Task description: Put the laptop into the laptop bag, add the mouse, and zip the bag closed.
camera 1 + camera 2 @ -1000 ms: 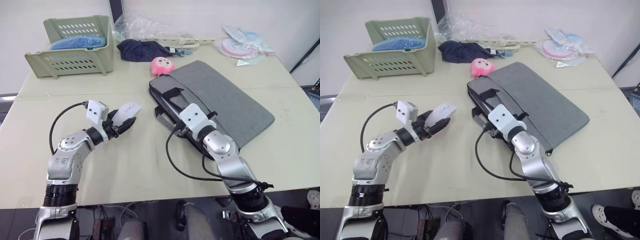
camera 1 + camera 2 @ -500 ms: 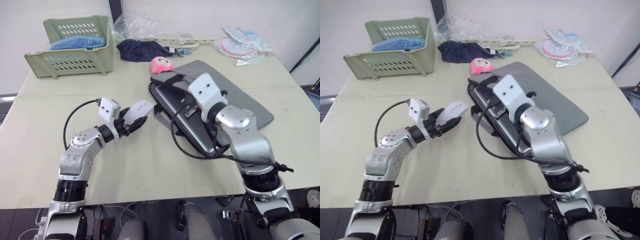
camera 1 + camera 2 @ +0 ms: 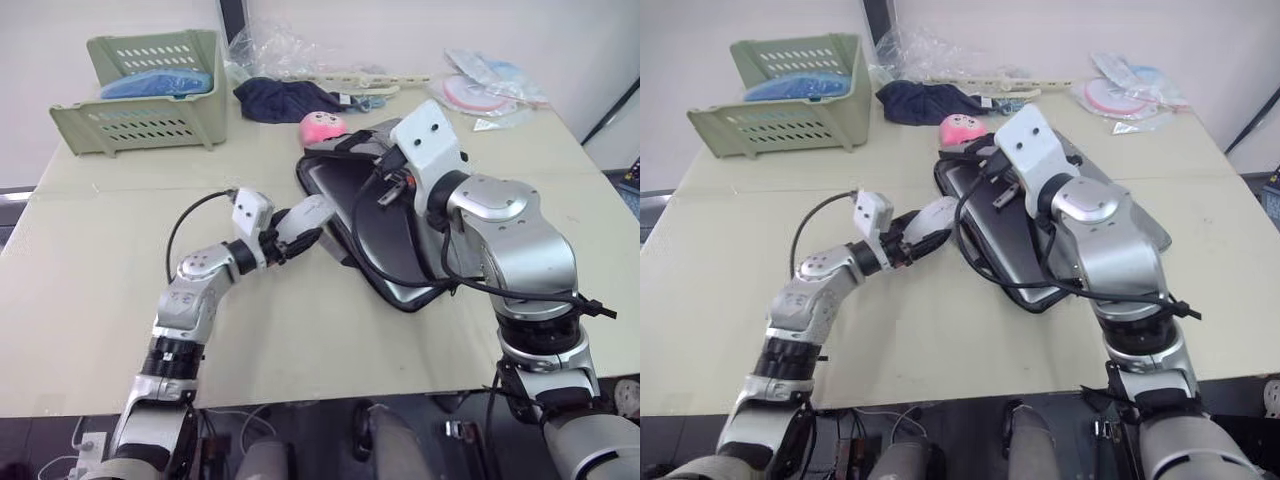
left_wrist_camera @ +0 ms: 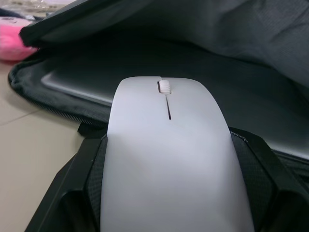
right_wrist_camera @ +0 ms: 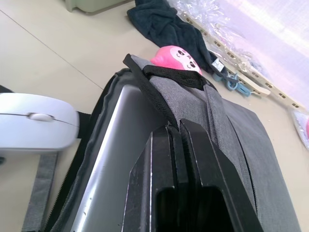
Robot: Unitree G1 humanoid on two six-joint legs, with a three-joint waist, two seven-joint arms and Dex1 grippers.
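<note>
On the table (image 3: 80,300), near its middle:

Laptop bag (image 3: 1140,225): grey, lying flat, with its upper flap lifted so the mouth gapes toward the robot's left.

Laptop (image 3: 375,235): silver, lying inside the open bag under the raised flap; its near edge shows in the left wrist view.

Right gripper (image 5: 177,133): black fingers pressed together, pinching the zipper-trimmed edge of the bag's upper flap and holding it up off the laptop.

Left gripper (image 3: 300,228): fingers closed on either side of the mouse, arm stretched toward the bag.

Mouse (image 4: 169,154): white, scroll wheel up, held at the bag's mouth, its nose just at the open edge and above the grey strap handle (image 5: 41,191) lying on the tabletop.

Pink plush toy (image 3: 322,125): resting against the bag's far corner.

Back of the table: a green slotted basket (image 3: 140,125) with something blue in it, a dark cloth (image 3: 285,98), clear plastic wrapping (image 3: 275,50).
</note>
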